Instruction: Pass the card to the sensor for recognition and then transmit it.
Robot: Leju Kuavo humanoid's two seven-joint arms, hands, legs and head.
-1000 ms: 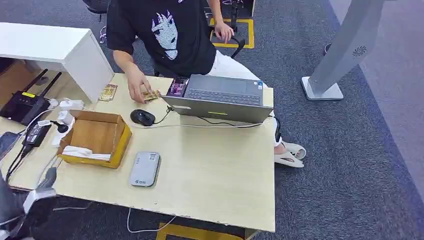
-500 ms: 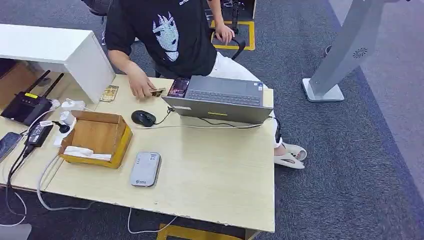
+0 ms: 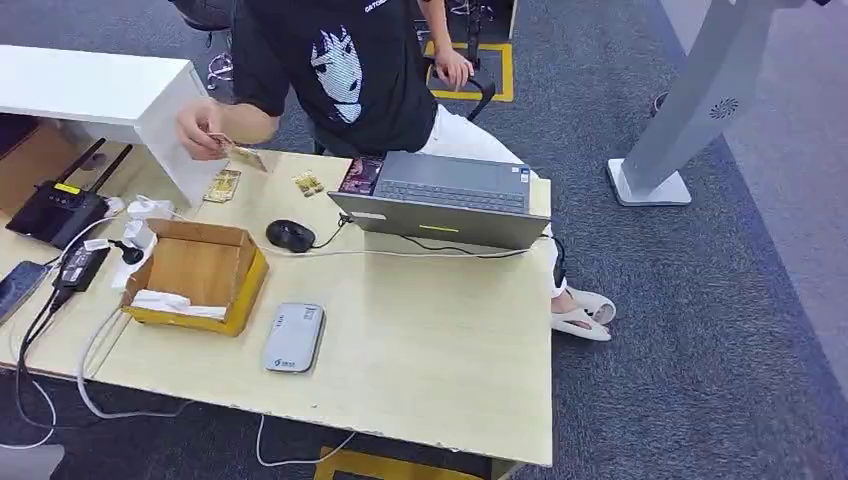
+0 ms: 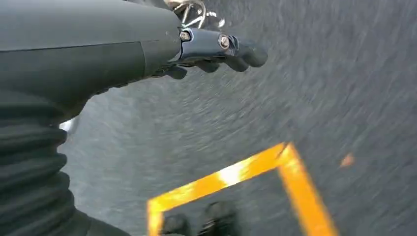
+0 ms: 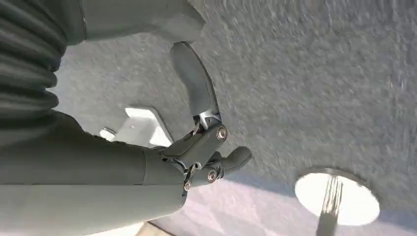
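Hands hang below desk level: the left hand (image 4: pixel 216 49) is over grey carpet with fingers loosely extended and holding nothing; the right hand (image 5: pixel 206 142) is likewise empty, fingers apart. On the desk (image 3: pixel 440 350), nearest the robot, lies the grey sensor (image 3: pixel 292 338), flat, just beside an open cardboard box (image 3: pixel 197 275). Further back sit a black mouse (image 3: pixel 290 236) and an open laptop (image 3: pixel 445 198). At the far edge, a person's hand (image 3: pixel 200 130) holds the card (image 3: pixel 243 155) raised above the desk, near two more cards (image 3: pixel 222 185) lying flat.
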